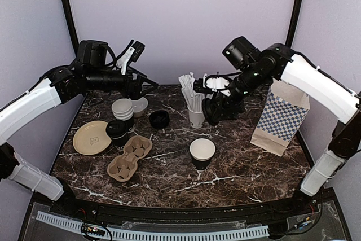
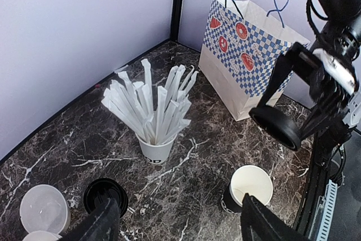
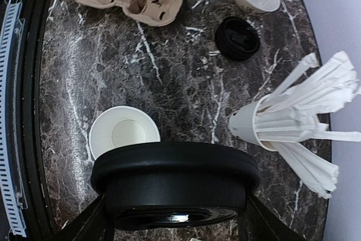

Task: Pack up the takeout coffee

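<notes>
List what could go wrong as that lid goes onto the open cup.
1. The right gripper holds the black lid in the air close to the straw cup. Swinging it toward the open cup might brush the straws and tip them over.
2. The open cup stands free on the table. The left gripper is open and away over the left back, so an off-centre press could tilt or slide the cup.

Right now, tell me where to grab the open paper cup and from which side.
Grip the open paper cup by its black side wall, mid-height, coming level from its left with the open left gripper. It stands upright, and its mouth should probably stay free for the black lid the right gripper holds.
</notes>
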`<control>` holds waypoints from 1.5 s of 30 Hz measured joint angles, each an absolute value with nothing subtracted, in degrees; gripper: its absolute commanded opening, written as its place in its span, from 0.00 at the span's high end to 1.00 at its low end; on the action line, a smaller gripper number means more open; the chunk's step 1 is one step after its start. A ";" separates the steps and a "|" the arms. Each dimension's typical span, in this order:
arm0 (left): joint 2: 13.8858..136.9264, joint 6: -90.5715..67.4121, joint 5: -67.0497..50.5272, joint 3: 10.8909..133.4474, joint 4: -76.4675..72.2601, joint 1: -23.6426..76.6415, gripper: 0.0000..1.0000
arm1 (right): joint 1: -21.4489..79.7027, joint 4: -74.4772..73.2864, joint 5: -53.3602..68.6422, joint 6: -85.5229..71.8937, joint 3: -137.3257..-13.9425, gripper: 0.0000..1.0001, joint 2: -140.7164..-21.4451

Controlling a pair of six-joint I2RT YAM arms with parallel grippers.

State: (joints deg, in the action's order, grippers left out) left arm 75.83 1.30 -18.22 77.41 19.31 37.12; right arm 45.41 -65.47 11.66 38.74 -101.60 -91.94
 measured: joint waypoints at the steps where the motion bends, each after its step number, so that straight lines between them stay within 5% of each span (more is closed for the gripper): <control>1: 75.83 1.30 -18.22 77.25 19.42 37.12 0.24 | 46.24 -66.26 11.55 38.79 -101.47 0.30 -93.10; 45: 73.03 1.32 -18.20 72.97 20.36 37.12 0.24 | 53.15 -73.12 5.02 38.89 -99.31 0.28 -106.98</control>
State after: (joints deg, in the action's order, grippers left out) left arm 73.03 1.32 -18.20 72.97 20.36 37.12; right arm 53.15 -73.12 5.02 38.89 -99.31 -106.98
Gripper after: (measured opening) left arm 0.762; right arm 0.719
